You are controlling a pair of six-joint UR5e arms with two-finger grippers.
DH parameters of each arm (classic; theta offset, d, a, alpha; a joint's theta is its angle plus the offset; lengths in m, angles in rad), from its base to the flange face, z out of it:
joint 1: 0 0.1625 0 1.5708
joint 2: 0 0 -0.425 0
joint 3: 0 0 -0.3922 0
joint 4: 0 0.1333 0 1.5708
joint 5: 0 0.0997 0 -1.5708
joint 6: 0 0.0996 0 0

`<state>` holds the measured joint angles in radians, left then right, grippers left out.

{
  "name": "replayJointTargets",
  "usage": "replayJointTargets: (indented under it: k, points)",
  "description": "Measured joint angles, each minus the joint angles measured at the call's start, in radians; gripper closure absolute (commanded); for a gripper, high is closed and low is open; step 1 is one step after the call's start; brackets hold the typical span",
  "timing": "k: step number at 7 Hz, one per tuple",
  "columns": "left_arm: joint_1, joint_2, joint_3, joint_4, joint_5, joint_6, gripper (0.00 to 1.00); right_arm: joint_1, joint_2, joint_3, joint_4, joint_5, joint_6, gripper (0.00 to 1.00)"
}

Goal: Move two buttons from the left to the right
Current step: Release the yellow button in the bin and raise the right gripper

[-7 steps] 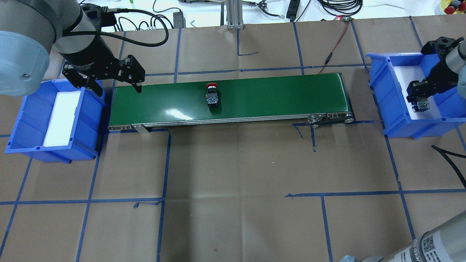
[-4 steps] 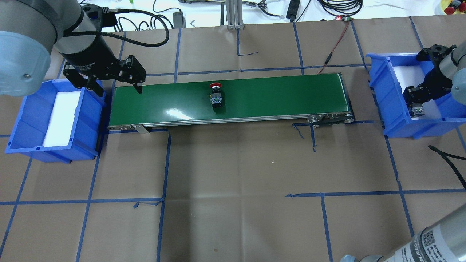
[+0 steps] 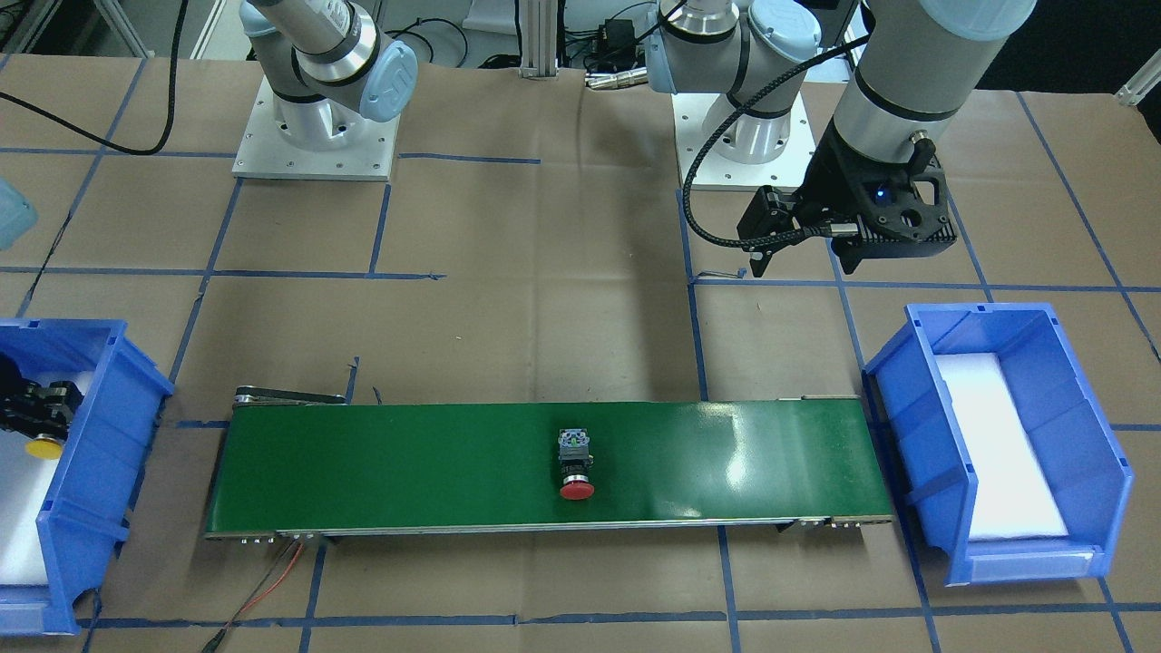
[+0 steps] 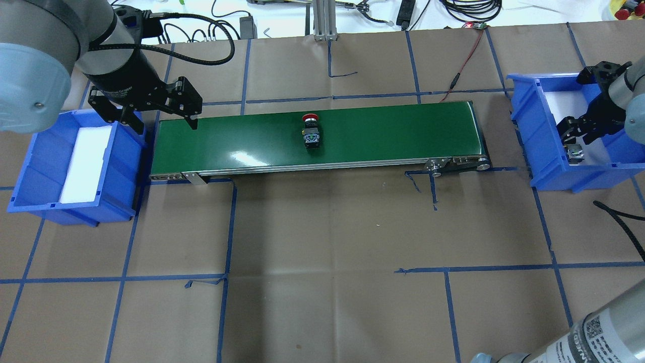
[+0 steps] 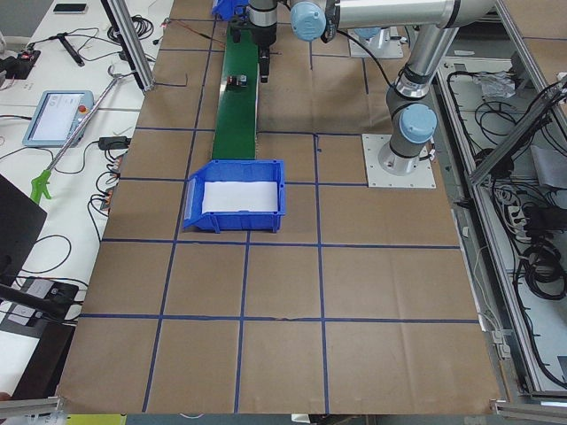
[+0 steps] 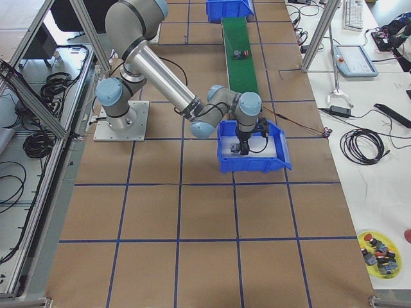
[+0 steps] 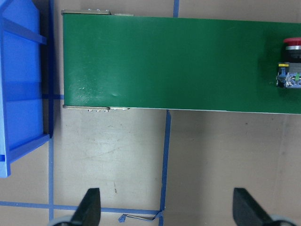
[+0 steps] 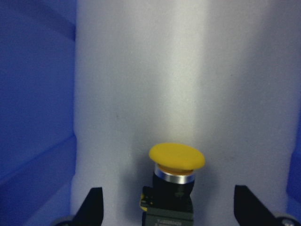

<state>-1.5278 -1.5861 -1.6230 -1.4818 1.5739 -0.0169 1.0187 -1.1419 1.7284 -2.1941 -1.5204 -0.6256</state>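
The red-capped button lies on its side near the middle of the green belt; it also shows as the red button and at the right edge as the red button. My left gripper hangs open over the belt's left end, nothing in it. The yellow-capped button lies on the white foam inside the right blue bin. My right gripper stands open around it, with a clear gap on each side of the black body. The yellow button shows below the right gripper.
A blue bin with a white foam liner stands at the belt's left end. A red wire runs to the belt's far right corner. A black cable lies near the right bin. Brown paper with blue tape lines covers the table.
The red button has travelled rightwards along the belt. My right gripper has come down a little in the right bin with the yellow button. The left arm has stayed put.
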Motion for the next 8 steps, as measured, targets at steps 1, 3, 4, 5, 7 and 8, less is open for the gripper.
replayJointTargets:
  k: [1,3,4,5,7,8]
  points:
    - [0.000,0.000,0.000,0.000,0.000,0.000,0.00,0.003,-0.002,-0.040,0.010,-0.001,0.014,0.01]
    - [0.000,0.000,0.000,0.000,-0.001,0.000,0.00,0.032,-0.016,-0.146,0.113,-0.002,0.054,0.00]
    - [0.000,0.000,0.000,0.000,-0.001,0.000,0.00,0.064,-0.028,-0.189,0.177,0.000,0.061,0.00]
    - [0.000,-0.001,0.000,0.000,-0.001,0.000,0.00,0.094,-0.037,-0.220,0.208,0.011,0.063,0.00]
    - [0.000,-0.001,0.000,0.000,-0.003,0.000,0.00,0.127,-0.043,-0.247,0.227,0.056,0.065,0.00]
    - [0.000,-0.002,0.000,0.000,-0.004,0.000,0.00,0.154,-0.043,-0.250,0.228,0.063,0.067,0.00]
